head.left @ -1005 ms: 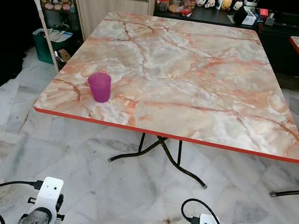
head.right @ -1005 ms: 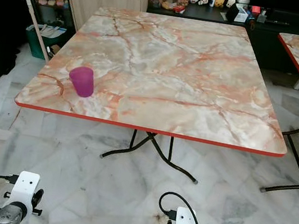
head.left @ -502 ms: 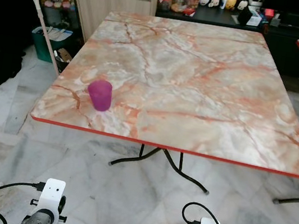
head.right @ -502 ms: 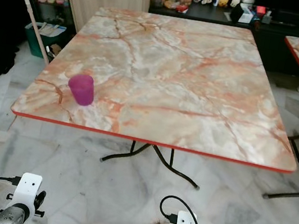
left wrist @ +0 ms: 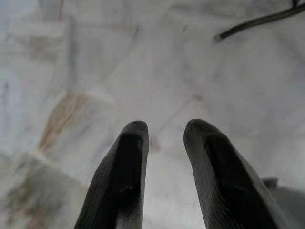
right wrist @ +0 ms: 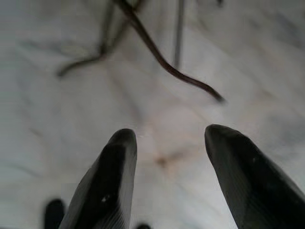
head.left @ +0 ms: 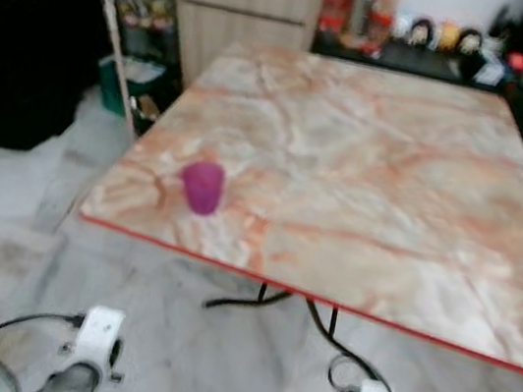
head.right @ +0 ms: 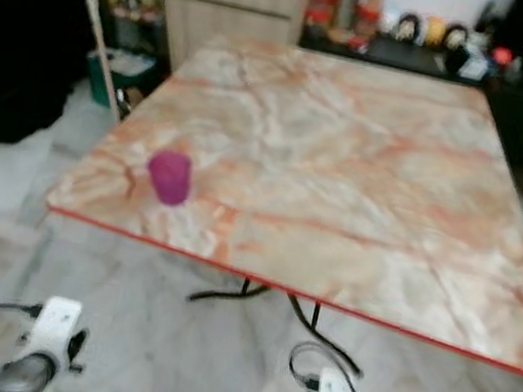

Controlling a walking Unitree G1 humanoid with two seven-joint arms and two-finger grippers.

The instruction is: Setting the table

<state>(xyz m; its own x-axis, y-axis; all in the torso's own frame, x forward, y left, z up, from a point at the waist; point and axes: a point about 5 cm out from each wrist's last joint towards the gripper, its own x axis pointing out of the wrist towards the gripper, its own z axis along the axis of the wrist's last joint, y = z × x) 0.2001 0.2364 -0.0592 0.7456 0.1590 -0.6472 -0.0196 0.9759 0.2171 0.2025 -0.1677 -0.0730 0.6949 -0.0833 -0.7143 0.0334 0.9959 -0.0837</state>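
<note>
While both arms hang low, left gripper [left wrist: 164, 143] and right gripper [right wrist: 169, 152] parted and empty, the purple plastic cup [head.left: 203, 187] stands near the marble-patterned table's [head.left: 394, 177] left front corner (blurred); approach seems underway; reaching comes next.

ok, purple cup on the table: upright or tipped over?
Upright. The purple cup stands on its base near the front-left corner of the marble table, its wider rim up. Whether it holds anything: cannot tell, the frame is blurred.

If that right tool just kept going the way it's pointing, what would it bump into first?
Most likely the pale marble floor. The right tool points down at it with its fingers apart, nothing between them. The dark table leg lies farther ahead, though blur makes depth hard to judge.
</note>
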